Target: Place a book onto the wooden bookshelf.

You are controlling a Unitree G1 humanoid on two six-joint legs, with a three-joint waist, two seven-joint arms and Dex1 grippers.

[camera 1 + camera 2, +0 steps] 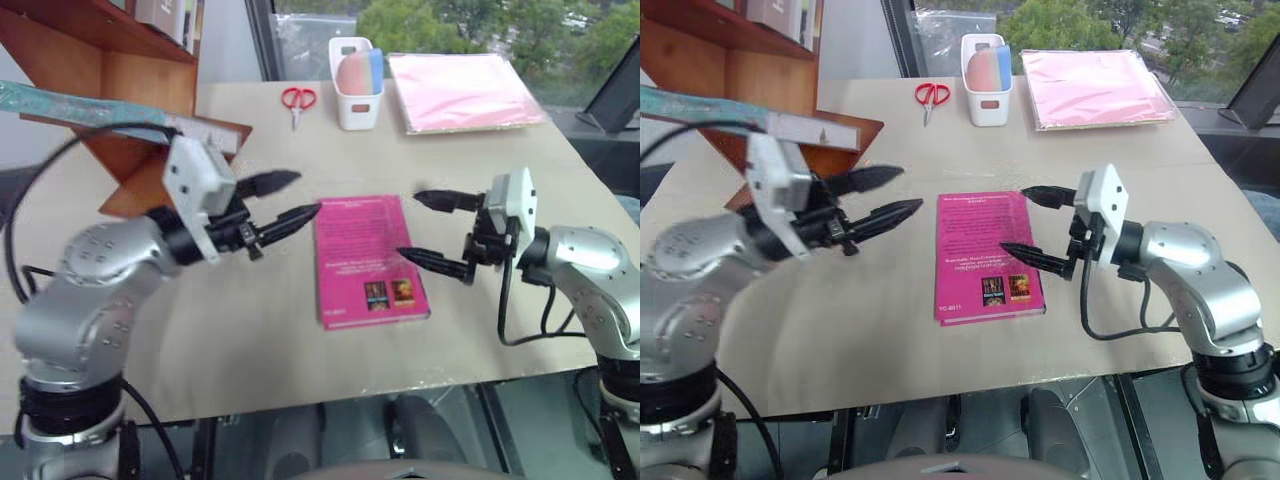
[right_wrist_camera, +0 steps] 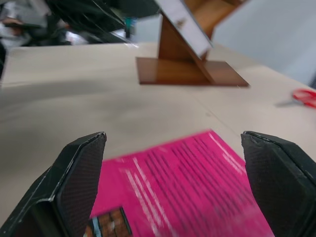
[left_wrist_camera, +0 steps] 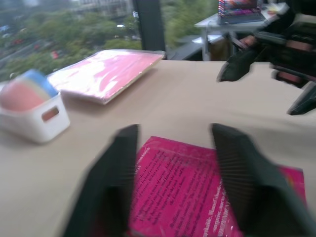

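— Left eye view: where are your grippers?

— My left gripper [image 1: 285,205] hangs just left of the magenta-pink book [image 1: 368,258], its two black fingers pointing right with a gap between them and nothing in it. My right gripper [image 1: 433,231] faces it from the other side, fingers spread wide over the book's right edge, also empty. The pink book lies flat on the table [image 1: 270,330], midway between the two, back cover up.

— And the book you are meant to shelve?

— The teal-green book [image 1: 60,103] lies tilted across the wooden bookshelf [image 1: 110,70] at the far left of the table, its spine facing the near side. Neither gripper touches it. The shelf's reddish-brown panels rise behind it, with other books [image 1: 170,15] standing on an upper board.

— What else is out there?

— Far across the table, red-handled scissors [image 1: 297,99] lie left of a white bin [image 1: 355,95] with pink and blue things in it. Right of the bin, a pink folder [image 1: 462,90] lies flat.
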